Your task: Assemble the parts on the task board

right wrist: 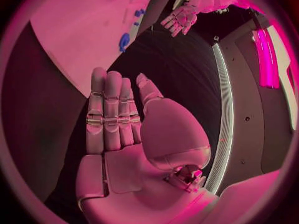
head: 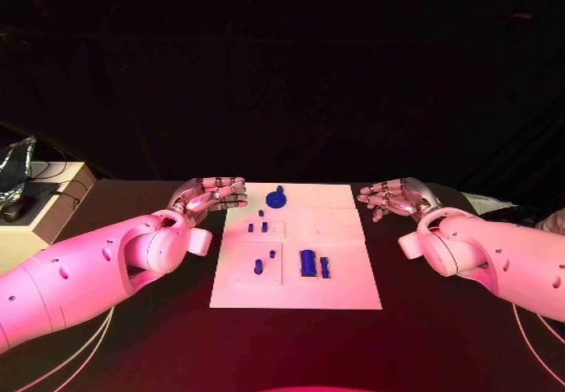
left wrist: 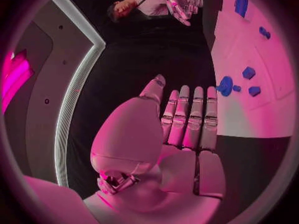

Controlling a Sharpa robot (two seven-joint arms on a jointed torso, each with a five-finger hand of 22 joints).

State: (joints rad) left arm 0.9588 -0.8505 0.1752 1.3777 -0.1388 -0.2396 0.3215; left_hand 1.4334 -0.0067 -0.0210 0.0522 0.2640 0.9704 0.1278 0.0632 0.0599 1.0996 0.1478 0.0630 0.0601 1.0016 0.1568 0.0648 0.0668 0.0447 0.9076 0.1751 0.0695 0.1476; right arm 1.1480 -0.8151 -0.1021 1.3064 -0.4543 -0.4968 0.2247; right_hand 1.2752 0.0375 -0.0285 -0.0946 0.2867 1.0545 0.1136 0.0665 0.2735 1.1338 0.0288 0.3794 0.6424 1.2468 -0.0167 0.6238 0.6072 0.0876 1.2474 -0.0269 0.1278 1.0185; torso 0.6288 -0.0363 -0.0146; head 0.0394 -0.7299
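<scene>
White, the task board (head: 341, 245) is laid flat in the middle of the black table (head: 141, 343), its long sides running away from the robot. Blue parts are spread over it. A rounded part (head: 276, 197) with a small stub on top is seen close to the far edge, nearer the far left corner. Two small pegs (head: 258, 227) are set side by side just inside the left edge, with a tinier piece (head: 260, 213) a little farther back. On a raised square panel (head: 242, 273) near the near left corner, a short peg (head: 258, 265) and a smaller one (head: 272, 254) are placed. A taller block (head: 307, 262) and a narrow piece (head: 325, 267) just beside it are found toward the middle of the near half.

The left hand (head: 212, 196) is held over the table just off the board's far left corner, fingers stretched out straight and close together, nothing gripped; this is confirmed in the left wrist view (left wrist: 181, 129). The right hand (head: 392, 197) is held off the far right corner, likewise flat and holding nothing, as is shown in the right wrist view (right wrist: 118, 119). Neither hand is touching the board.
</scene>
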